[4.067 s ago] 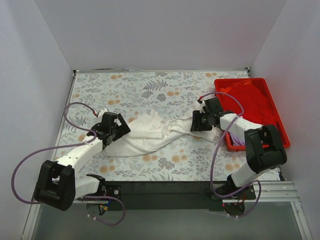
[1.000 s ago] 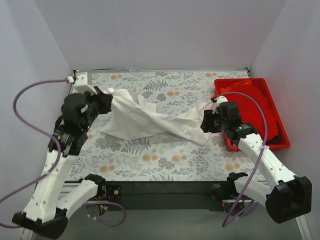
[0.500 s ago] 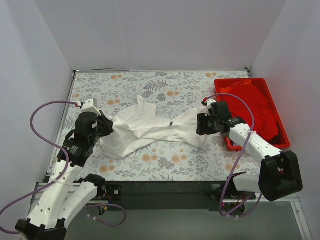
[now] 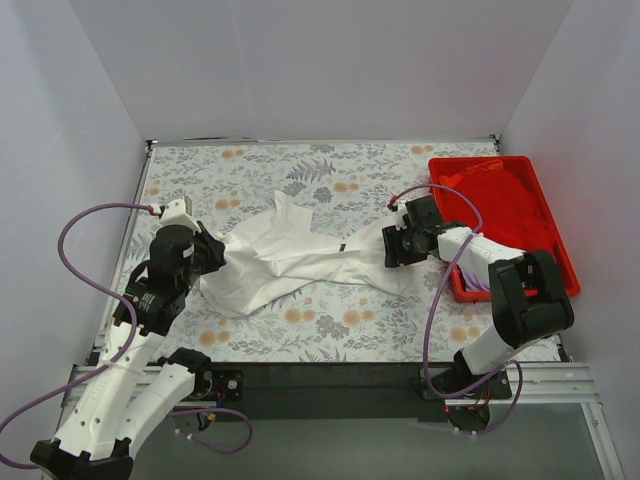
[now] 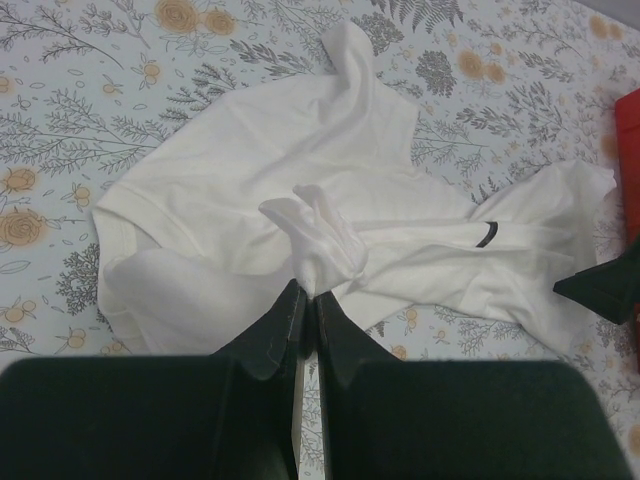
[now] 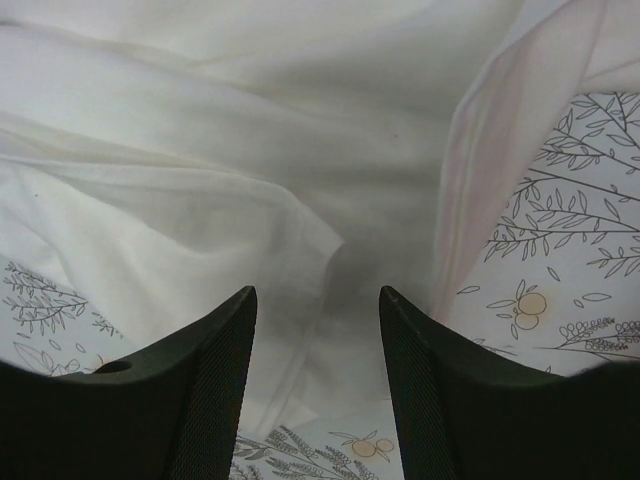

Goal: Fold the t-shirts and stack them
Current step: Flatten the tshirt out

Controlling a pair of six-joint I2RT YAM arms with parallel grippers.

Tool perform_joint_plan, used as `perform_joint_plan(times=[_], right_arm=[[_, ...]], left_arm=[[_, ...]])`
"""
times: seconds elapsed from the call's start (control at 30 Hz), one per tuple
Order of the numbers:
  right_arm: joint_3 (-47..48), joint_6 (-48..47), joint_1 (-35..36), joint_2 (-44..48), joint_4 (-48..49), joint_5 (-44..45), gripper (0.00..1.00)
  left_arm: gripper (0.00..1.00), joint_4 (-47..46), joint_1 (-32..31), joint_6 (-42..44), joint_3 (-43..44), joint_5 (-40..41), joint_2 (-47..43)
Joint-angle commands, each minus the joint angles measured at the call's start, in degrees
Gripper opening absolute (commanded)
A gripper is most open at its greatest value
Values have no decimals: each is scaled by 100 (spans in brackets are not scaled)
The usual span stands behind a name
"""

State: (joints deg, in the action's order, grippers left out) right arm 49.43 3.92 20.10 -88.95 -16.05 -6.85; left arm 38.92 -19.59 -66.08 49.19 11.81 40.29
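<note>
A white t-shirt lies crumpled and stretched across the middle of the floral tablecloth. My left gripper is at its left end, shut on a bunched fold of the white cloth; the left gripper's tips pinch that fold. My right gripper hovers over the shirt's right end, open, with wrinkled white fabric below the right gripper's gap and nothing held. A red t-shirt sits heaped in the red tray.
The red tray stands at the right edge of the table, just beyond my right arm. The grey floral tablecloth covers the table. White walls close in the back and both sides.
My left arm has come down and towards the near side with the shirt's end, so the lifted cloth now lies lower and flatter. My right gripper has shifted slightly left over the shirt.
</note>
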Motion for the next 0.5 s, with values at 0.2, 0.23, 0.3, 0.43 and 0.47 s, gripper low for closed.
perform_joint_plan(times=[0.2,0.23,0.3,0.43,0.47], right_arm=[[436,-269,-85,-351,392,-361,58],[462,-269,-85,-404,393,-387,58],[471,-296,-94,-448,401,-439,58],[454,-313,-94,-545,445,-597,56],[445,-313,-94,-553,454,-624,55]], left_arm=[[0,-33,26,34,64,58,31],[0,-33,26,26,73,40,40],[0,-42,26,34,73,32,66],[0,-33,26,34,73,23,66],[0,-42,35,34,65,23,75]])
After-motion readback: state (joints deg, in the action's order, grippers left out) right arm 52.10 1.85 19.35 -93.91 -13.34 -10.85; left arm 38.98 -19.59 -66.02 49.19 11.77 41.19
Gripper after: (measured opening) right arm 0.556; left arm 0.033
